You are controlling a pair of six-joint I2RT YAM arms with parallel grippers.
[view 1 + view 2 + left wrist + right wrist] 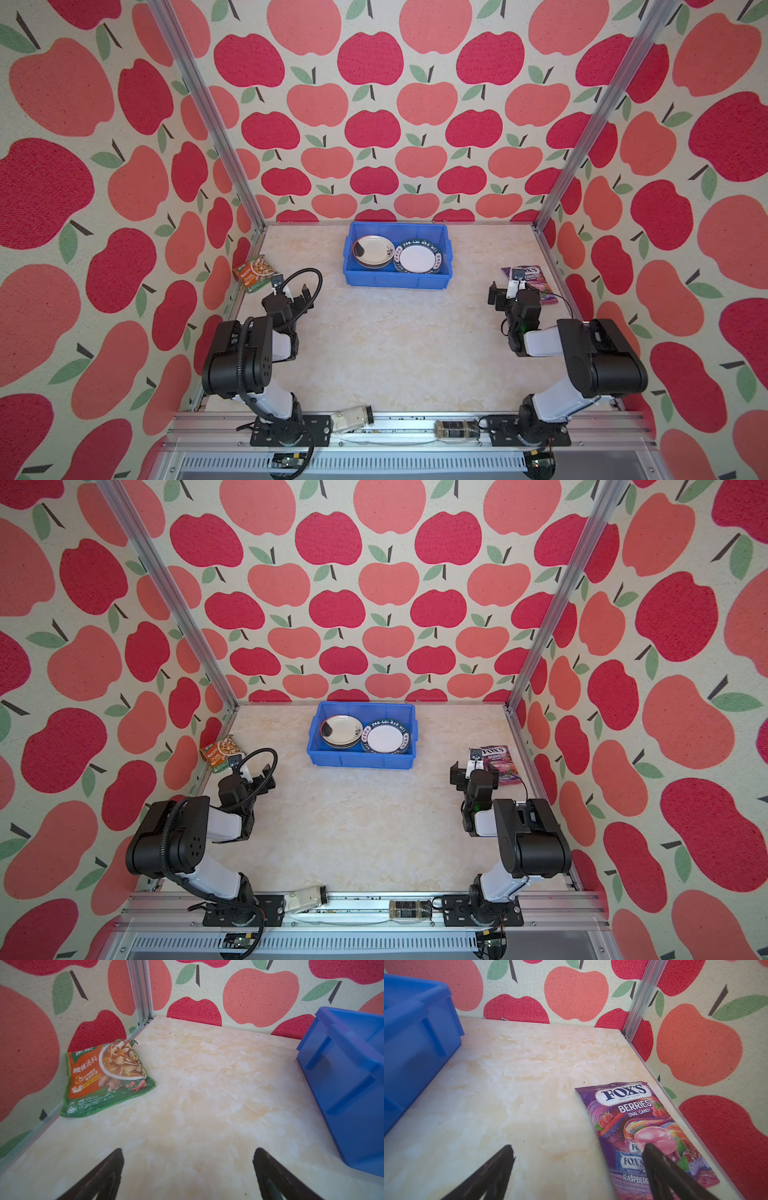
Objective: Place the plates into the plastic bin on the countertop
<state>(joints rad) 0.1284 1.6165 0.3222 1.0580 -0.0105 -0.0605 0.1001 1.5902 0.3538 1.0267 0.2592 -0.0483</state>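
Observation:
The plastic bin (pixel 395 280) (pixel 359 760) stands on the countertop (pixel 395 340) at the back middle. Two stacks of plates lie in it: one topped by an ink-blotched plate (pixel 372 249) (pixel 341 728), one topped by a white plate with a dark-green lettered rim (pixel 419 257) (pixel 386 737). My left gripper (pixel 293 293) (pixel 188 1153) hovers open and empty over bare countertop, left of the bin (pixel 342 1076). On the other side of the bin (pixel 415 1028), my right gripper (pixel 577 1149) (pixel 515 291) is open and empty too.
A green and orange soup packet (pixel 254 272) (pixel 108 1078) lies by the left wall. A purple candy packet (pixel 525 282) (pixel 639 1126) lies by the right wall, under one right finger. Two glass jars (pixel 352 417) (pixel 457 429) lie on the front rail between the arm bases.

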